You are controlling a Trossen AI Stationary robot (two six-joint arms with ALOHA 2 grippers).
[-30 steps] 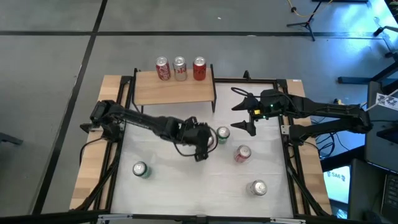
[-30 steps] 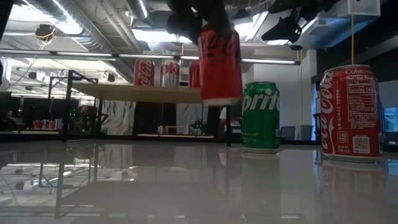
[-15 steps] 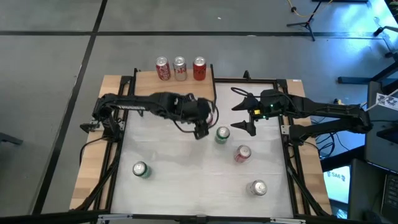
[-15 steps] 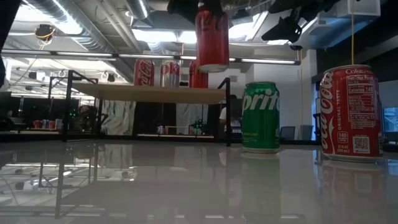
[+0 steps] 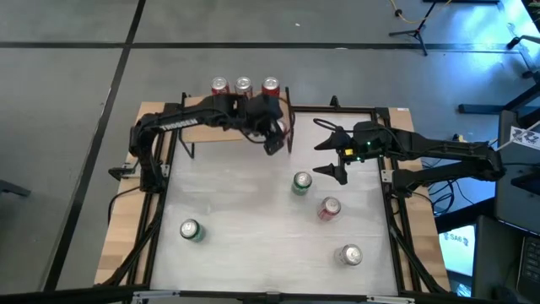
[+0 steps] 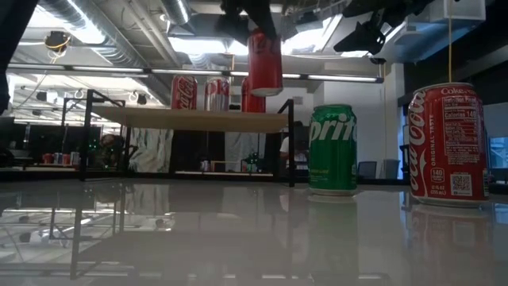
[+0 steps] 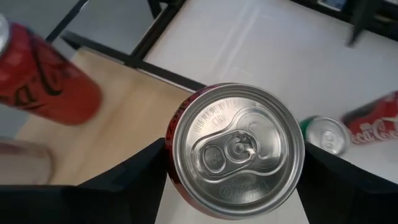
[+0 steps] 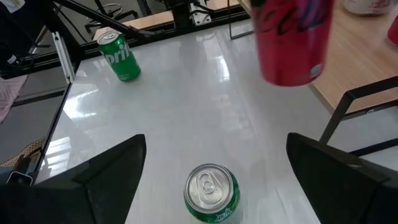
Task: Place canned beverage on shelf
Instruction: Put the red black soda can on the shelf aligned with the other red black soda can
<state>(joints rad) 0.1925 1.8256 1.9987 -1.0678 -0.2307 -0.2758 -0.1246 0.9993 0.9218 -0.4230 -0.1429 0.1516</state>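
Note:
A red can [image 6: 265,62] hangs in the air with my left gripper [image 5: 272,142] shut on it, over the near right part of the shelf [image 5: 224,139]. The shelf is a light-wood board on thin black legs [image 6: 190,119]. Its silver top [image 7: 236,149] faces the left wrist camera. Three cans [image 5: 244,85] stand in a row along the shelf's far edge. My right gripper [image 5: 326,150] waits open above the table at the right, with a green can [image 8: 211,191] on the table below it. My left gripper pinches the red can's side wall [image 7: 172,123] just under its top rim, one finger [image 7: 134,171] on each side. The fingers slant down at it from above. The can hangs upright, lifted clear, its bottom above the shelf board.
On the white table stand a green Sprite can [image 5: 301,182], a red can [image 5: 329,208], another can [image 5: 349,254] at the near right and a green one [image 5: 190,230] at the near left. Black frame bars run along both table sides.
My left gripper has carried the red can up and toward the table's far edge, from beside the green Sprite can to over the shelf's near right part. The can hung about upright and still does.

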